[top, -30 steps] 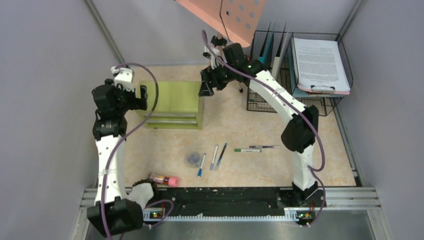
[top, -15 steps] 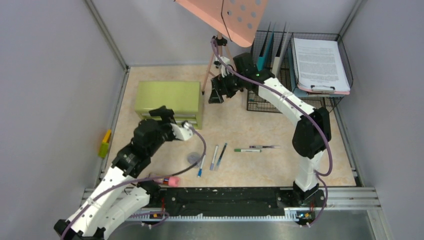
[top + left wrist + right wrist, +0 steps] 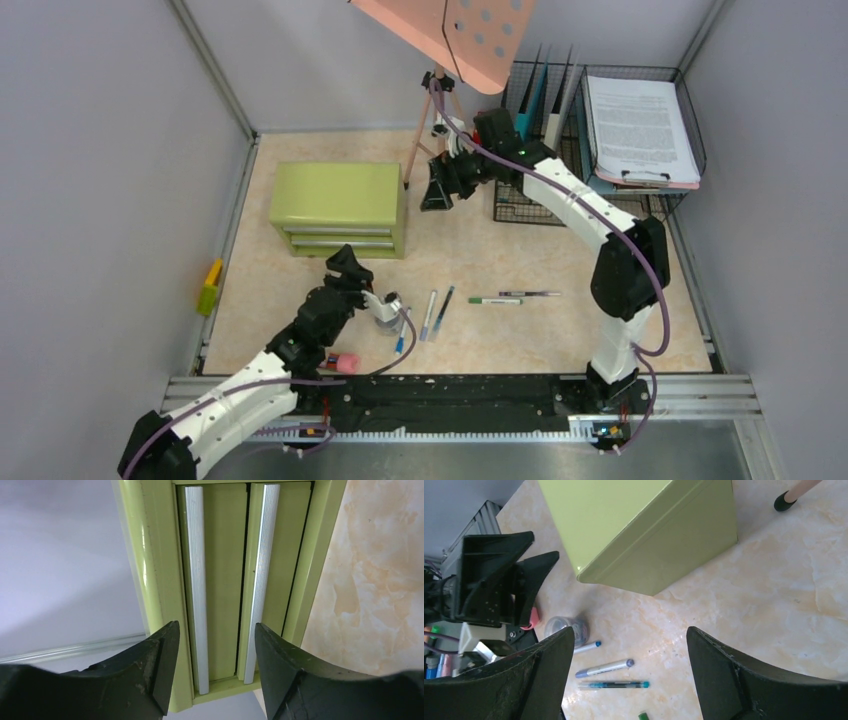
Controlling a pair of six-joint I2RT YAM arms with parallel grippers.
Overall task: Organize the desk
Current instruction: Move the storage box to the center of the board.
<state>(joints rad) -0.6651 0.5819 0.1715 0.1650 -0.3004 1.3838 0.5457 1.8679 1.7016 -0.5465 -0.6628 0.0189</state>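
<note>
Barely begun, I'd judge: pens [image 3: 429, 316] and clear jar [image 3: 566, 628] loose lower-centre on the desk [image 3: 480, 240], green cabinet [image 3: 335, 195] drawers shut, left gripper [image 3: 216, 630] and right gripper [image 3: 630, 635] both parted, empty.

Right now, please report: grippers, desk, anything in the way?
Left gripper open, empty, facing shut drawers. Right gripper open, empty. Desk untidy, pens loose. Jar close beside left gripper.
</note>
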